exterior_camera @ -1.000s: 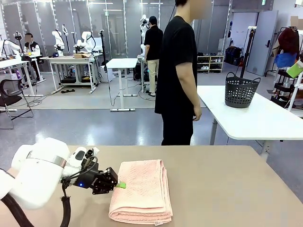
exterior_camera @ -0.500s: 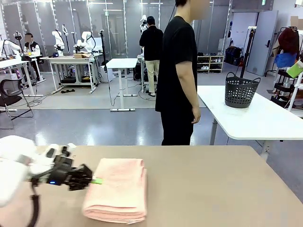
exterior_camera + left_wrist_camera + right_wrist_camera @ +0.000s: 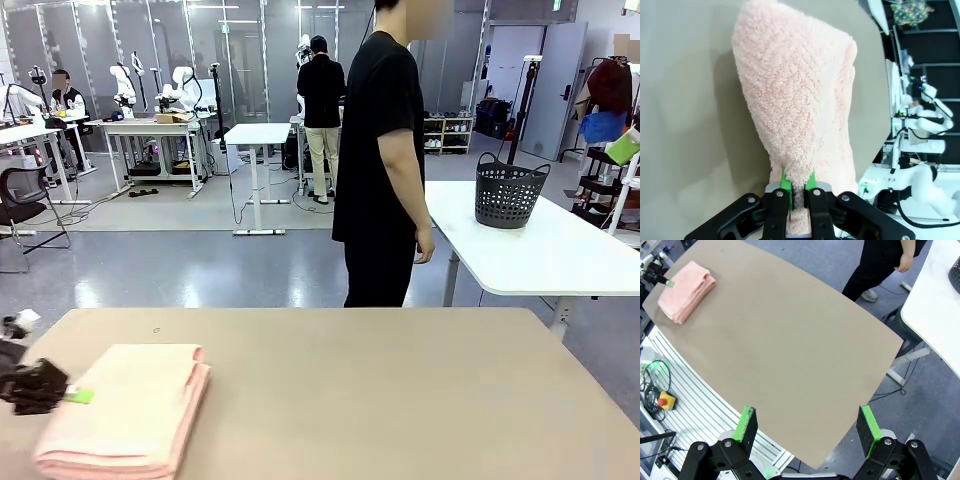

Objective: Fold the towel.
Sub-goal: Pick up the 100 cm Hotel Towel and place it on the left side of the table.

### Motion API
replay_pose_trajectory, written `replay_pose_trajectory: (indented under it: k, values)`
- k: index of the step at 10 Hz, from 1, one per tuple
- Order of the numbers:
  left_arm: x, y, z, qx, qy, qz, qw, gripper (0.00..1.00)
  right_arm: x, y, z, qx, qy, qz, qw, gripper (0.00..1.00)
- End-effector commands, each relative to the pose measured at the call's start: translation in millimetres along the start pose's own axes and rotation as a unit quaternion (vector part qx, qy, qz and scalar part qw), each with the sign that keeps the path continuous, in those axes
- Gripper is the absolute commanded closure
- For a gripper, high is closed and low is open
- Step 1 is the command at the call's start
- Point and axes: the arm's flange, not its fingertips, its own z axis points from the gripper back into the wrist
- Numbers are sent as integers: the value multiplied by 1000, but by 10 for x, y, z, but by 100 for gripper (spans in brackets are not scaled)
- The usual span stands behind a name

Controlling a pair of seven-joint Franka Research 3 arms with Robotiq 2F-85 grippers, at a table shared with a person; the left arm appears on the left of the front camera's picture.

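Towel (image 3: 125, 405): you have it folded into a thick stack at the near left of the surface (image 3: 400, 400); folding looks largely done. Left fingers (image 3: 784, 182) clamped on its edge. Right fingers (image 3: 746, 424) wide apart, empty.

Bright even overhead light; soft shadows; wrist views bend at edges.

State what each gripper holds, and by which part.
The left gripper is shut on the towel, pinching a thin fold at the edge of the folded stack, which lies on the table. The right gripper is open, holding nothing.
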Motion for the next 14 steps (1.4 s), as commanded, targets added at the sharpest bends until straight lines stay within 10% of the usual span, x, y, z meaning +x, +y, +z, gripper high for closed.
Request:
replay_pose_trajectory:
  k: [1, 6, 7, 8, 9, 11, 14]
  values:
    - [142, 258, 373, 12, 4, -20, 1000, 100, -5, 6, -4, -4, 2, -3, 1000, 0]
    - [358, 445, 856, 54, 17, -31, 998, 100, -5, 6, -4, -4, 2, -3, 1000, 0]
    - [377, 377, 854, 62, 16, -39, 997, 59, -5, 6, -4, -4, 2, -3, 1000, 0]
    - [370, 309, 889, 74, 14, -38, 996, 51, -5, 6, -4, -4, 2, -3, 1000, 0]
    - [359, 231, 968, 95, 11, -38, 995, 22, -5, 6, -4, -4, 2, -3, 1000, 0]
    - [372, -59, 1278, 135, -6, -53, 989, 0, -5, 6, -4, -4, 2, -3, 1000, 0]
    - [466, -769, 1476, 186, -1, -69, 980, 10, -5, 6, -4, -4, 2, -3, 1000, 0]
